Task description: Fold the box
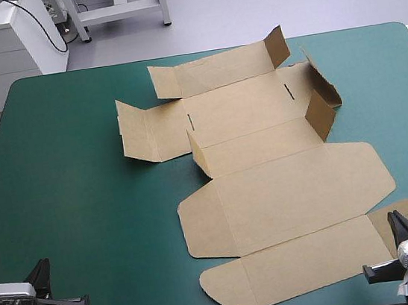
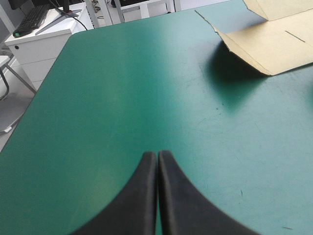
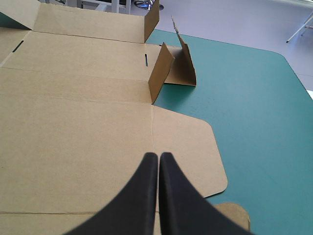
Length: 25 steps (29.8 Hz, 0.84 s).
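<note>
The brown box (image 1: 266,167) lies unfolded on the teal-green cover, mostly flat, reaching from the far middle to the near right. A few small flaps (image 1: 319,111) stand raised at its right side and far edge. My left gripper (image 1: 43,273) is shut at the near left corner, well apart from the board; only the box's left flap (image 2: 266,46) shows ahead of my left gripper (image 2: 157,155). My right gripper (image 1: 397,219) is shut at the near right, over the box's near right flap. In the right wrist view my right gripper (image 3: 158,156) hovers above the wide flat panel (image 3: 73,147).
Bare teal-green cover (image 1: 73,185) fills the left half of the table. A white cabinet (image 1: 1,40) and a table frame stand beyond the far edge.
</note>
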### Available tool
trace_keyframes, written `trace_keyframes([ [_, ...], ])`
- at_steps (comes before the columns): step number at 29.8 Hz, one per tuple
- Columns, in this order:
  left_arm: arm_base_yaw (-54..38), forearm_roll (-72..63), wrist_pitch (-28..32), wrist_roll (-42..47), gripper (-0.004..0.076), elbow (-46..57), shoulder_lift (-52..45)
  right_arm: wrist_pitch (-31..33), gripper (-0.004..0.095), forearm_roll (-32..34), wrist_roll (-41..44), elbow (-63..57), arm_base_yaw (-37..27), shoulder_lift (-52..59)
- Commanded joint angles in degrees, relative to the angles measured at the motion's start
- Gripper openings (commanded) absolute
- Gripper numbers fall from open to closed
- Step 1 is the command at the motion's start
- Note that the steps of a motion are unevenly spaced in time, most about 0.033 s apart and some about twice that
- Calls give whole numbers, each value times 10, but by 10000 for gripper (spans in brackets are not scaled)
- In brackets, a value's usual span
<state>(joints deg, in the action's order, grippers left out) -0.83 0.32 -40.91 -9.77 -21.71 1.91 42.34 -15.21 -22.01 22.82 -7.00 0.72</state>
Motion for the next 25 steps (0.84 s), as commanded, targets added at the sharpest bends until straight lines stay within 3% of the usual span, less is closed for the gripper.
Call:
trace_keyframes([
  [1,5,-3,42,-1,-8,-14,11,-40,-2,-7,-4,18,-2,15],
  [13,5,-3,42,-1,-8,-14,11,-54,-2,-6,0,25,-2,2],
  [18,5,-3,42,-1,-8,-14,11,-9,-2,-6,11,84,-2,-91],
  [25,5,-3,42,-1,-8,-14,11,45,-2,-10,11,254,-2,-306],
])
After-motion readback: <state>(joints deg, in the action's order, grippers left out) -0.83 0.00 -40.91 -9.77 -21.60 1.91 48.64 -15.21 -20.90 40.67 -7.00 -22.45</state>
